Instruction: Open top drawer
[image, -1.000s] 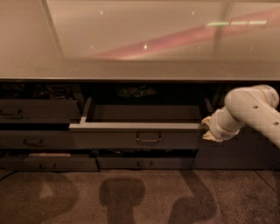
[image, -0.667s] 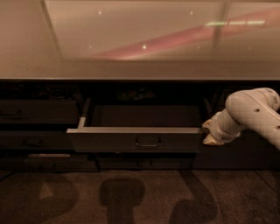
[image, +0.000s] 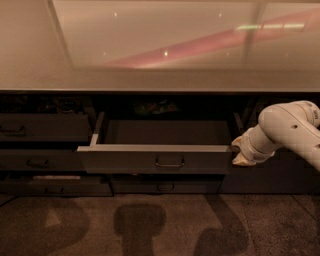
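Grey top drawer (image: 155, 159) stands pulled out; claw (image: 239, 150) at its right end, grip unclear.

Centre frame: top drawer (image: 155, 159) stands out, tray open from above; desk (image: 160, 80) edge overhangs its rear. Gripper (image: 241, 151) crowds the drawer's right end; floor (image: 160, 220) in front passable

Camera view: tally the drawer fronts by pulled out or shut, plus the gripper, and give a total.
Pulled-out drawers: 1, the top drawer.
Shut-looking drawer fronts: 4, three stacked at left, one beneath the top drawer.
Gripper: 1, at the top drawer's right end.
Total: 6; the right side is too dark to count.
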